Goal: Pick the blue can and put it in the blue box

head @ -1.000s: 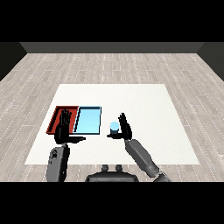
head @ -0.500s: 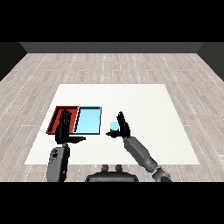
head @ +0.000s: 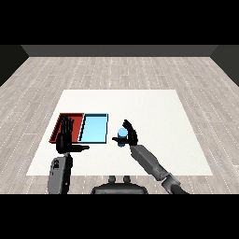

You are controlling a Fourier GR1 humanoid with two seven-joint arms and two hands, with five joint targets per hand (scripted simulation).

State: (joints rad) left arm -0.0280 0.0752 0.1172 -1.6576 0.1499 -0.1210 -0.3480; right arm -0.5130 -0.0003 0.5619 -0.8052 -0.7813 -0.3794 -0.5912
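The blue can (head: 122, 134) stands upright on the white table, just right of the light blue tray (head: 94, 129). My right hand (head: 131, 136) is against the can's right side. Its fingers rise behind the can, only slightly bent, and its thumb reaches out below and in front of it. The can sits in the gap between thumb and fingers, on the table. My left hand (head: 66, 136) is raised over the front of the red tray (head: 70, 115), fingers straight up, thumb pointing right, holding nothing.
The red and blue trays lie side by side at the table's left. The white table (head: 154, 112) stretches out to the right and behind the can. Grey wood floor surrounds it.
My right hand has moved left up against the can, bringing its thumb in front of it. The can has stayed in place, and my left hand has shifted slightly left.
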